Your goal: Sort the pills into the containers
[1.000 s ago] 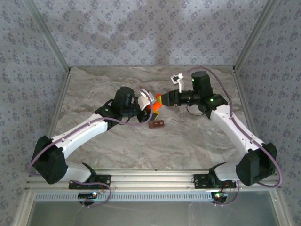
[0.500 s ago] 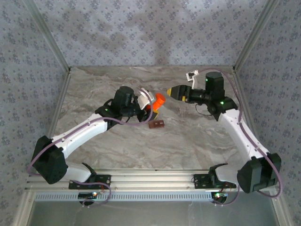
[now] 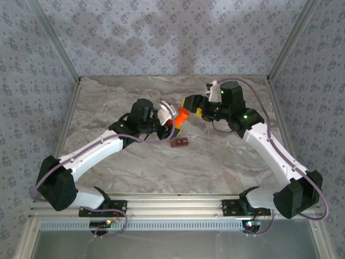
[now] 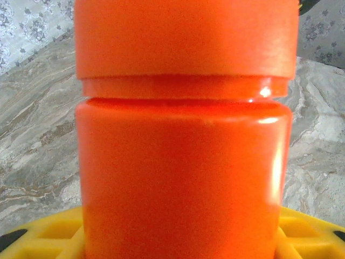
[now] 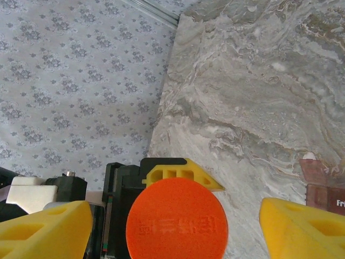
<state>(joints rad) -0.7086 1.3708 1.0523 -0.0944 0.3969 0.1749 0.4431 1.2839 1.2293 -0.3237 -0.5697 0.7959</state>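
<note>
Bottle (image 4: 183,178) stands clamped in left fingers (image 4: 312,232); right fingers (image 5: 302,226) spread apart facing its cap (image 5: 177,218).

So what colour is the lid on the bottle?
Orange, like the bottle itself. The lid shows best in the right wrist view.

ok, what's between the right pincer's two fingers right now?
The orange bottle's cap, end-on in the right wrist view, with a gap to each yellow finger of the open right pincer.
</note>
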